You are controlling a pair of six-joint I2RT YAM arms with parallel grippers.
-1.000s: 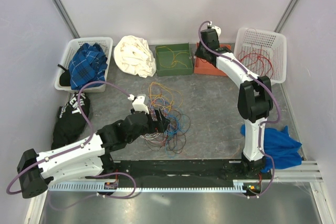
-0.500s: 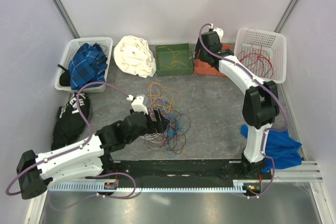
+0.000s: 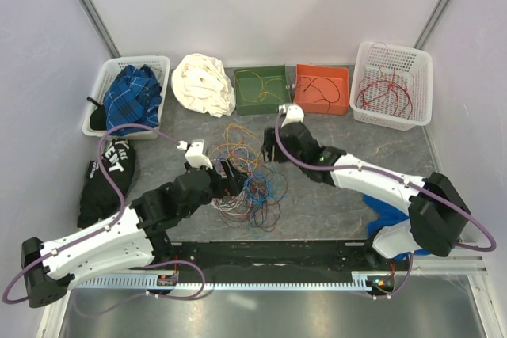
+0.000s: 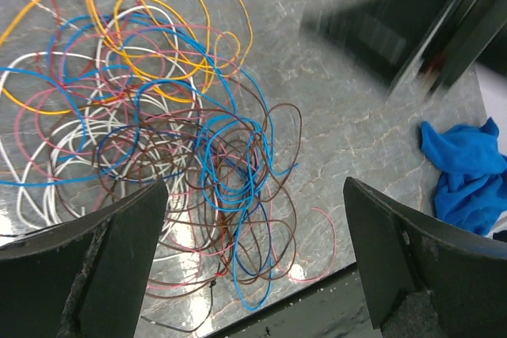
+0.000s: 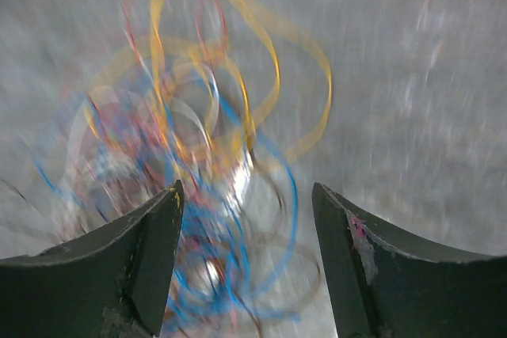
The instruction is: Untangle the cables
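1. Cables (image 3: 249,184) are heaped mid-counter (image 3: 348,128), tangled.
2. Right end effector (image 5: 247,187), spread and empty, has been swung from the far orange bin (image 3: 298,89) to the heap.
3. Left end effector (image 4: 253,187), also spread, is poised over the heap; another strand is probably to be picked.

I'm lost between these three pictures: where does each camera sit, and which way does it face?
Top external: above and behind, looking down; left arm and right arm show whole.
Left wrist: on the left arm, facing down onto the cables; left claw shows.
Right wrist: likewise, blurred; right claw shows.
All share the cables.
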